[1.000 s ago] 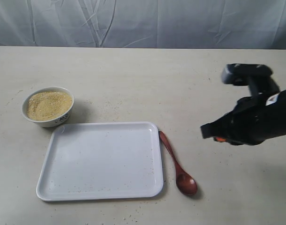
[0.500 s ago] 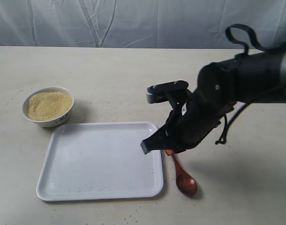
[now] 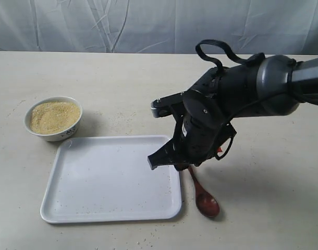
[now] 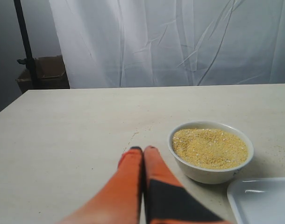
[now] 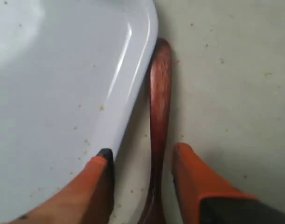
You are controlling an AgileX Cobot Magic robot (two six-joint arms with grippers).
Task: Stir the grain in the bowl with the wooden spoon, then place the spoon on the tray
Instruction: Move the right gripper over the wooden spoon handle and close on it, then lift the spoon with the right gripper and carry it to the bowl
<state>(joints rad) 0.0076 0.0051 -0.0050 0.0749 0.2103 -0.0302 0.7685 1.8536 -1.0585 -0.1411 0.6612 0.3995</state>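
Observation:
The dark reddish-brown wooden spoon [image 3: 203, 197] lies on the table along the right edge of the white tray [image 3: 96, 182]; its handle [image 5: 160, 102] runs beside the tray's rim [image 5: 133, 70]. My right gripper [image 5: 142, 156] hangs open over the handle, one finger above the tray rim and the other above the table, with the handle between them. The white bowl [image 3: 53, 118] with yellowish grain [image 3: 53, 115] stands off the tray's far left corner. In the left wrist view the bowl [image 4: 210, 151] sits close to my left gripper [image 4: 143, 150], which is shut and empty.
The tray holds only scattered grain specks. A white curtain [image 3: 159, 23] hangs behind the table. A dark stand [image 4: 25, 42] and a brown box [image 4: 42, 74] are past the table's far edge in the left wrist view.
My right arm swung in from the right side of the table to above the spoon's handle at the tray's right edge. Spoon, tray and bowl have not moved.

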